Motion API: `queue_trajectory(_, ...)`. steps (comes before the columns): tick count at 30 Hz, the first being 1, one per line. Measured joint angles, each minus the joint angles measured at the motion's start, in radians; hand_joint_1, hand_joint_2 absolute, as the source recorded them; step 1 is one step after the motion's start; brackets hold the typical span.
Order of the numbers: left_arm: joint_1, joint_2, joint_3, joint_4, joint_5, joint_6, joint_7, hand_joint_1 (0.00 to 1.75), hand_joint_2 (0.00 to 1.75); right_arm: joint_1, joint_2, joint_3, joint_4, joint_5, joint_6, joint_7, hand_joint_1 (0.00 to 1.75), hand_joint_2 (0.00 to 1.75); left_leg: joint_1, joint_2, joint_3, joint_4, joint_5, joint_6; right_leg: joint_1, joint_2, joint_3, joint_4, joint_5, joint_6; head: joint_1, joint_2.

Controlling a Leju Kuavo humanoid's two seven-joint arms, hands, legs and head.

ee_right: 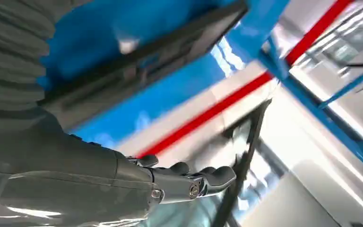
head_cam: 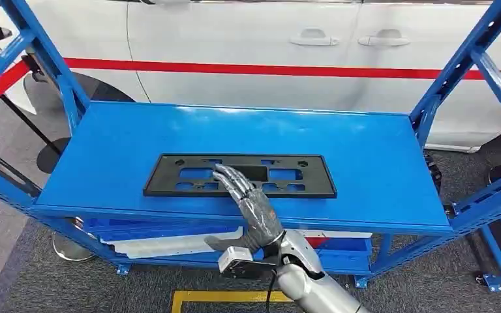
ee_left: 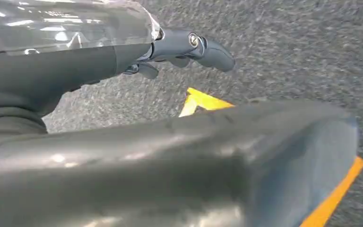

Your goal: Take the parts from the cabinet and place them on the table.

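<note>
A flat black plastic part (head_cam: pixel 169 177) with several cut-outs lies lengthwise on the top blue shelf (head_cam: pixel 365 143) of the cabinet. My right hand (head_cam: pixel 248 199) reaches over the shelf's front edge, holding nothing, its outstretched fingers raised in the air above the part. The right wrist view shows the same part (ee_right: pixel 137 61) on the blue shelf beyond my right hand (ee_right: pixel 189 182). In the left wrist view, my left hand (ee_left: pixel 170 47) hangs over grey carpet with nothing in it.
Slanted blue uprights (head_cam: pixel 456 72) (head_cam: pixel 45 59) frame both ends of the shelf. A white car (head_cam: pixel 248 39) with a red stripe stands close behind. A long white part (head_cam: pixel 169 244) lies on the lower shelf. Yellow floor tape (head_cam: pixel 215 297) runs below.
</note>
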Motion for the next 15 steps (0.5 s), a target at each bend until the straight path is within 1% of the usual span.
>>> queue_trajectory(1, 0.000, 0.000, 0.000, 0.000, 0.000, 0.000, 0.000, 0.00, 0.00, -0.002, 0.000, 0.004, 0.012, 0.015, -0.009, 0.006, 0.00, 1.75, -0.001, 0.000, 0.001, 0.000, -0.003, 0.004, -0.001, 0.000, -0.052, 0.089, -0.033, 0.003, 0.000, 0.000)
queue_trajectory(2, 0.000, 0.000, 0.000, 0.000, 0.000, 0.000, 0.000, 0.00, 0.00, -0.002, 0.000, 0.008, 0.022, 0.020, -0.010, 0.010, 0.00, 1.75, -0.002, -0.002, 0.003, 0.001, -0.007, 0.004, -0.001, 0.000, -0.096, 0.157, -0.044, 0.004, 0.000, 0.000)
queue_trajectory(3, 0.000, 0.000, 0.000, 0.000, 0.000, 0.000, 0.000, 0.00, 0.00, -0.002, 0.000, 0.012, 0.032, 0.024, -0.011, 0.011, 0.00, 1.75, -0.002, -0.004, 0.007, 0.001, -0.010, 0.004, -0.001, 0.000, -0.113, 0.169, -0.028, 0.005, 0.000, 0.000)
queue_trajectory(4, 0.000, -0.001, 0.000, 0.000, 0.000, 0.000, 0.000, 0.00, 0.00, -0.003, 0.002, 0.015, 0.038, 0.025, -0.012, 0.013, 0.00, 1.75, -0.003, -0.005, 0.012, 0.001, -0.014, 0.003, -0.001, 0.000, -0.106, 0.135, 0.010, 0.003, 0.000, 0.000)
queue_trajectory(5, 0.001, -0.002, 0.000, 0.000, 0.000, 0.000, 0.000, 0.00, 0.00, -0.005, 0.004, 0.016, 0.043, 0.027, -0.013, 0.013, 0.00, 1.75, -0.004, -0.006, 0.019, 0.002, -0.018, 0.001, -0.001, 0.000, -0.079, 0.060, 0.065, -0.001, 0.000, 0.000)
queue_trajectory(6, 0.002, -0.003, 0.000, 0.000, 0.000, 0.000, 0.000, 0.00, 0.00, -0.008, 0.006, 0.018, 0.047, 0.028, -0.013, 0.014, 0.00, 1.75, -0.005, -0.006, 0.026, 0.004, -0.023, 0.000, -0.001, 0.000, -0.042, -0.030, 0.119, -0.008, 0.000, 0.000)
queue_trajectory(7, 0.001, -0.006, 0.000, 0.000, 0.000, 0.000, 0.000, 0.00, 0.00, -0.012, 0.007, 0.018, 0.050, 0.028, -0.014, 0.014, 0.00, 1.75, -0.006, -0.006, 0.031, 0.004, -0.028, -0.002, 0.005, 0.000, -0.010, -0.114, 0.156, -0.018, 0.000, 0.000)
queue_trajectory(8, 0.001, -0.009, 0.000, 0.000, 0.000, 0.000, 0.000, 0.00, 0.00, -0.016, 0.008, 0.020, 0.054, 0.028, -0.014, 0.014, 0.00, 1.75, -0.014, -0.006, 0.028, 0.010, -0.033, -0.008, 0.009, -0.001, -0.001, -0.131, 0.144, -0.024, 0.000, 0.000)
queue_trajectory(9, 0.000, -0.008, 0.000, 0.000, -0.001, 0.000, 0.000, 0.00, 0.00, -0.018, 0.011, 0.020, 0.058, 0.038, -0.020, 0.018, 0.00, 1.75, -0.009, -0.007, 0.026, 0.008, -0.032, -0.013, 0.009, -0.003, -0.002, -0.135, 0.143, -0.024, 0.000, 0.000)
queue_trajectory(10, -0.001, -0.009, 0.000, 0.000, -0.002, 0.000, 0.000, 0.00, 0.00, -0.018, 0.013, 0.021, 0.061, 0.056, -0.031, 0.025, 0.00, 1.75, -0.008, -0.007, 0.026, 0.007, -0.032, -0.017, 0.011, 0.000, -0.002, -0.137, 0.142, -0.026, 0.000, 0.000)
queue_trajectory(11, -0.001, -0.009, 0.000, 0.000, -0.005, 0.000, 0.000, 0.00, 0.00, -0.019, 0.014, 0.021, 0.064, 0.077, -0.044, 0.035, 0.00, 1.75, -0.007, -0.005, 0.029, 0.003, -0.032, -0.023, 0.013, 0.001, -0.001, -0.138, 0.142, -0.031, 0.000, 0.000)
queue_trajectory(12, -0.001, -0.009, 0.000, 0.000, -0.006, 0.000, 0.000, 0.00, 0.00, -0.021, 0.016, 0.021, 0.067, 0.099, -0.056, 0.046, 0.00, 1.75, -0.012, -0.005, 0.033, 0.002, -0.034, -0.029, 0.004, 0.003, 0.003, -0.148, 0.146, -0.037, 0.000, 0.000)
queue_trajectory(13, -0.001, -0.009, 0.000, 0.000, -0.008, 0.000, -0.002, 0.00, 0.00, -0.026, 0.023, 0.022, 0.077, 0.152, -0.083, 0.069, 0.00, 1.75, -0.008, -0.004, 0.028, 0.017, -0.046, -0.034, 0.000, -0.002, 0.012, -0.157, 0.150, -0.041, 0.000, 0.000)
queue_trajectory(14, -0.001, -0.010, 0.000, 0.000, -0.013, -0.001, -0.003, 0.00, 0.00, -0.036, 0.032, 0.024, 0.094, 0.203, -0.113, 0.091, 0.00, 1.75, -0.007, -0.002, 0.012, 0.056, -0.074, -0.040, -0.002, -0.002, 0.015, -0.160, 0.150, -0.045, 0.000, 0.000)
queue_trajectory(15, -0.001, -0.011, 0.000, 0.000, -0.018, -0.002, -0.005, 0.00, 0.00, -0.051, 0.042, 0.029, 0.119, 0.272, -0.148, 0.121, 0.00, 1.75, -0.003, -0.002, -0.023, 0.130, -0.115, -0.043, -0.002, -0.003, 0.015, -0.160, 0.149, -0.048, 0.000, 0.000)
